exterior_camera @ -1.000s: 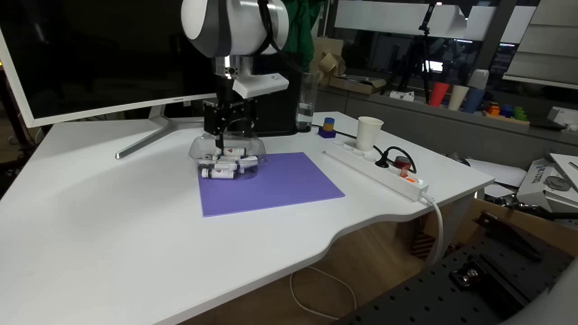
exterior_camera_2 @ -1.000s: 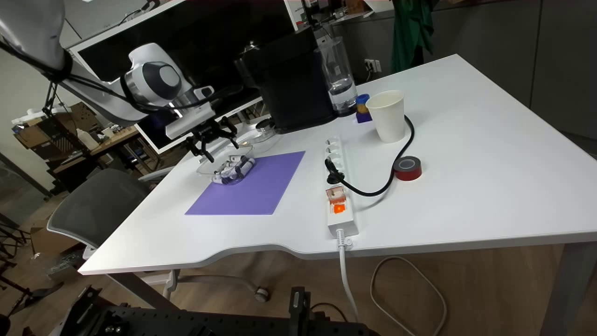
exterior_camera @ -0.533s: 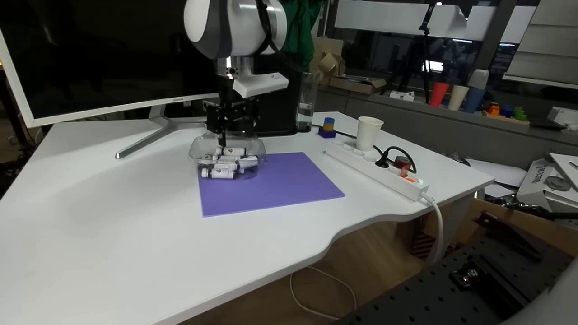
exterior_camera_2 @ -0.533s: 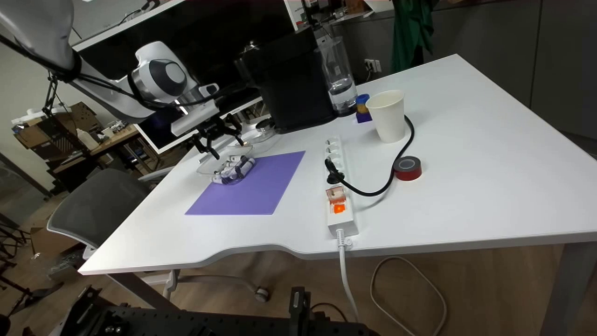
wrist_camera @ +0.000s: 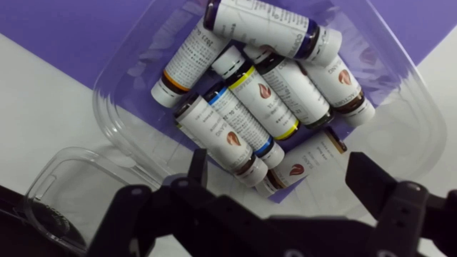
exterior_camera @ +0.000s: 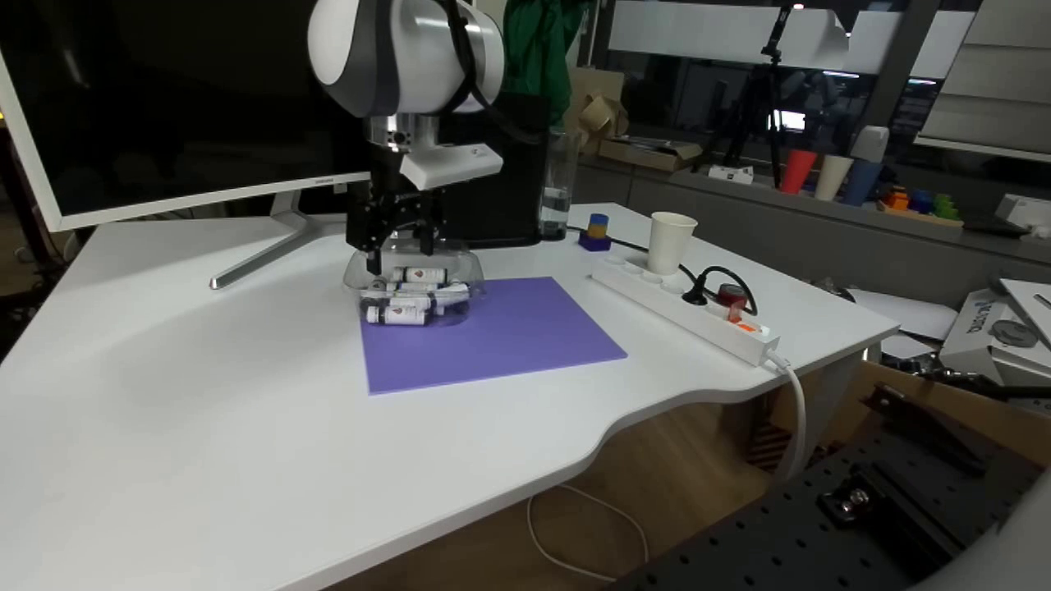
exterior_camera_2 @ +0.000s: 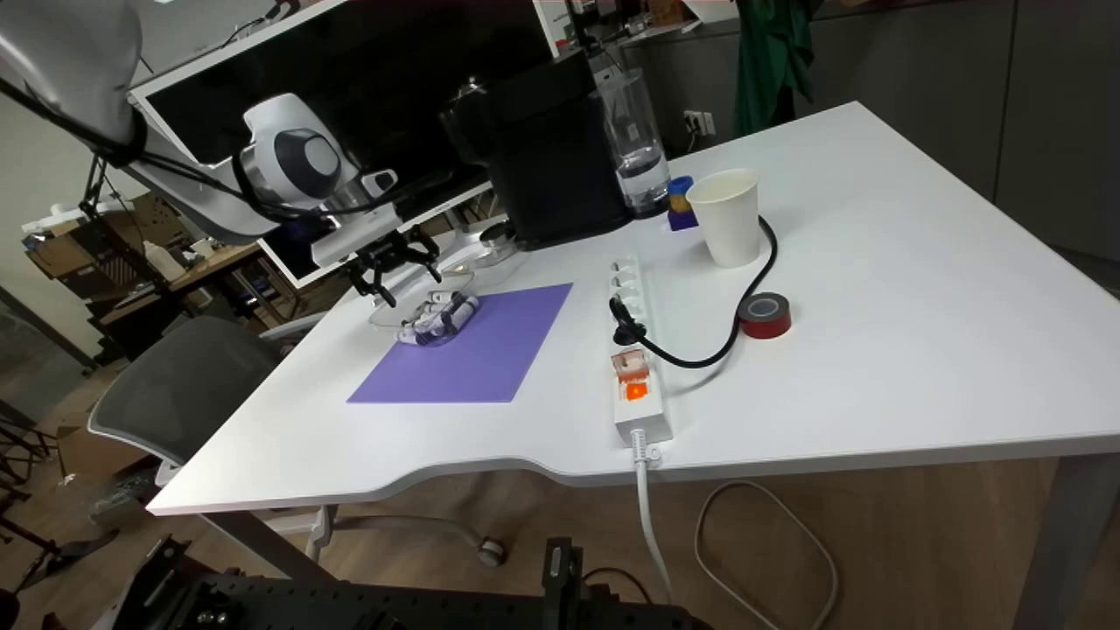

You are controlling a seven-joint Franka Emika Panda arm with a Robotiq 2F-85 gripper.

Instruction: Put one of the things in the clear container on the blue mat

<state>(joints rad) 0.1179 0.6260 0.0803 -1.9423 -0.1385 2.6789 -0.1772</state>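
Observation:
The clear container point(wrist_camera: 433, 117) is a shallow see-through tub, also in both exterior views point(exterior_camera: 473, 264) point(exterior_camera_2: 378, 322). It rests partly on the blue mat point(exterior_camera: 509, 336), a flat violet-blue sheet point(exterior_camera_2: 490, 350) point(wrist_camera: 71, 39). Several small white-labelled bottles lie in it, including a yellow-banded one point(wrist_camera: 266, 103), a blue-banded one point(wrist_camera: 242, 123), a tan-banded one point(wrist_camera: 307, 160) and one lying across others point(wrist_camera: 264, 28). My gripper point(wrist_camera: 277, 159) is open and empty above the container's monitor-side part, also in both exterior views point(exterior_camera: 401, 256) point(exterior_camera_2: 411, 289). The tan-banded bottle appears between its fingers in the wrist view.
A clear lid point(wrist_camera: 75, 160) lies beside the container. A tall black box point(exterior_camera_2: 551, 157) and a glass cylinder point(exterior_camera_2: 643, 166) stand behind. The monitor stand point(exterior_camera: 271, 254) is nearby. A power strip point(exterior_camera: 690, 312), paper cup point(exterior_camera: 669, 242) and tape roll point(exterior_camera_2: 764, 315) are across the table.
My open gripper has moved left in both exterior views, most clearly over the last half second, and slightly lower in one of them. The container, bottles and mat have not moved.

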